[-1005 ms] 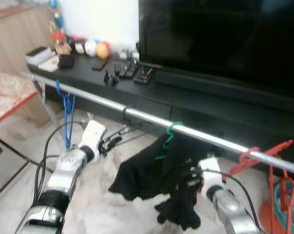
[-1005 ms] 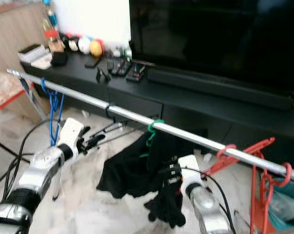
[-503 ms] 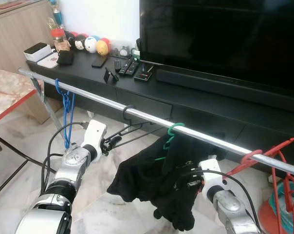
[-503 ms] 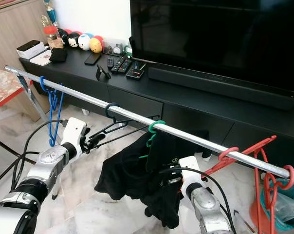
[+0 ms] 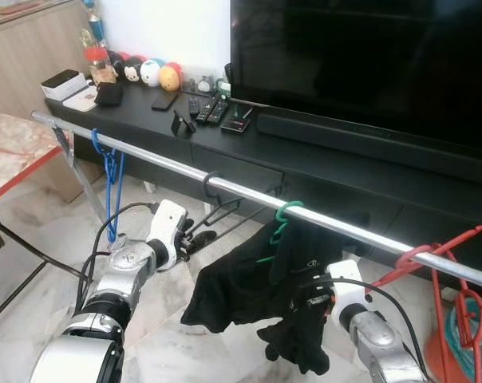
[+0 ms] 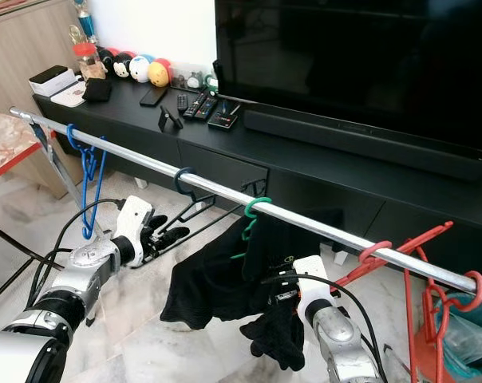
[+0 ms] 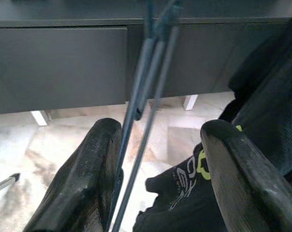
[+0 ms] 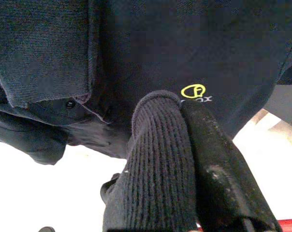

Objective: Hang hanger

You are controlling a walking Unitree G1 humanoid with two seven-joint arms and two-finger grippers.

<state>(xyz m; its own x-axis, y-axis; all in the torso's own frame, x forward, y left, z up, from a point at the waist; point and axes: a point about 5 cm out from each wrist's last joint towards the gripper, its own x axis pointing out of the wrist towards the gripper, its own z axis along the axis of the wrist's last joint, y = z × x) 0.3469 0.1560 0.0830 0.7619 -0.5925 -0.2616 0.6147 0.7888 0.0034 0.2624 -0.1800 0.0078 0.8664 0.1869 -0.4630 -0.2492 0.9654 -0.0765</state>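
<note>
Hanger (image 6: 195, 206): black wire one, hook over the silver rail, body slanting down toward the left pincer.
Left pincer (image 6: 163, 236): at the hanger's low end, below the rail; the wrist view has the fingers (image 7: 83, 193) spread wide with the hanger's wires running between them, close against one finger, not clamped.
Right pincer (image 5: 305, 299): tucked into the dark cloth under the rail; in its wrist view a ribbed cuff (image 8: 158, 169) sits pressed against one black finger, so it seems to grip that cloth.
Garment (image 5: 241, 283): black, with a small yellow logo, bunched and drooping from a green hanger (image 5: 281, 217) on the rail.
Rail (image 6: 321, 227): runs from far left to near right across the room.
Blue hanger (image 6: 88, 179): on the rail's left end, well apart from the black one.
Red hangers (image 6: 420, 271): at the right end.
Desk (image 6: 129, 108): long, black, behind the rail, carrying remotes (image 6: 195, 105), small toys (image 6: 137, 70) and a large dark TV (image 6: 353, 64).
</note>
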